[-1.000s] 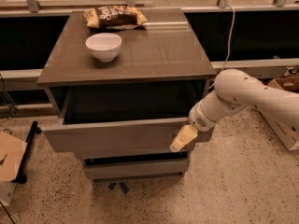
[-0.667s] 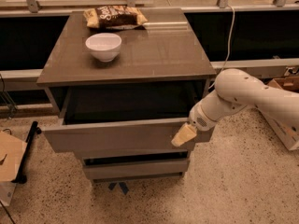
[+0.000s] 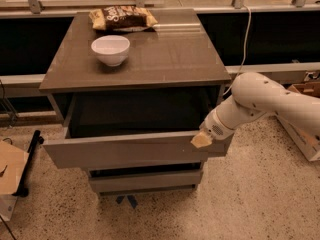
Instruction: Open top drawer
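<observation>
The top drawer is pulled well out from under the grey-brown tabletop. Its wide glossy front faces me and its dark inside shows behind it. My gripper is at the right end of the drawer front, at its top edge, on the end of the white arm that reaches in from the right. Only a tan fingertip shows against the front. A narrower drawer front sits below, slightly out.
A white bowl and a chip bag lie on the tabletop. A cardboard box stands on the floor at the right, cardboard and a black bar at the left. A cable hangs behind.
My gripper has hardly moved at the right end of the drawer front. The drawer is slightly further out than before.
</observation>
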Controlling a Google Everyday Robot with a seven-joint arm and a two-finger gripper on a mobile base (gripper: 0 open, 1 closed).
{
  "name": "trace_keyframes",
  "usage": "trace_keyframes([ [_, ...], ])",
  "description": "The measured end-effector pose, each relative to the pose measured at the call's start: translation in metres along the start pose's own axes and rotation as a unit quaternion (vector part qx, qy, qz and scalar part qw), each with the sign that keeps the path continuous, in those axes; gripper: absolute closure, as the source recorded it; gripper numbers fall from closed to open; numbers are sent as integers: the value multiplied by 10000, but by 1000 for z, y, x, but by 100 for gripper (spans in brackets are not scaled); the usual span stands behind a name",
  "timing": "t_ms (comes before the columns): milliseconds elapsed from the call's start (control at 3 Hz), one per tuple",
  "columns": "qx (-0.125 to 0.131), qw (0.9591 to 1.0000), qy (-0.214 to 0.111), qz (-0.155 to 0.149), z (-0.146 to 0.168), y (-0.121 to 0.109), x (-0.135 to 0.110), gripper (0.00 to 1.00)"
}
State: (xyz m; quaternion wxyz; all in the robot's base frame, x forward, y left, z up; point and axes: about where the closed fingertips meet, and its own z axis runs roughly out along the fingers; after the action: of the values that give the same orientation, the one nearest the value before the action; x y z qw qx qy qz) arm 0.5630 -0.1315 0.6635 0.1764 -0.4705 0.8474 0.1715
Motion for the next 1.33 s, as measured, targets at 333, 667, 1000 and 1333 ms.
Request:
trace_keyframes([
  [333, 0, 10000, 0, 0, -2, 0, -1, 100],
  [667, 0, 10000, 0, 0, -2, 0, -1, 9],
  [1000, -13, 10000, 6, -4, -1, 1, -1, 0],
  [1333, -13, 10000, 6, -4, -1, 1, -1, 0],
])
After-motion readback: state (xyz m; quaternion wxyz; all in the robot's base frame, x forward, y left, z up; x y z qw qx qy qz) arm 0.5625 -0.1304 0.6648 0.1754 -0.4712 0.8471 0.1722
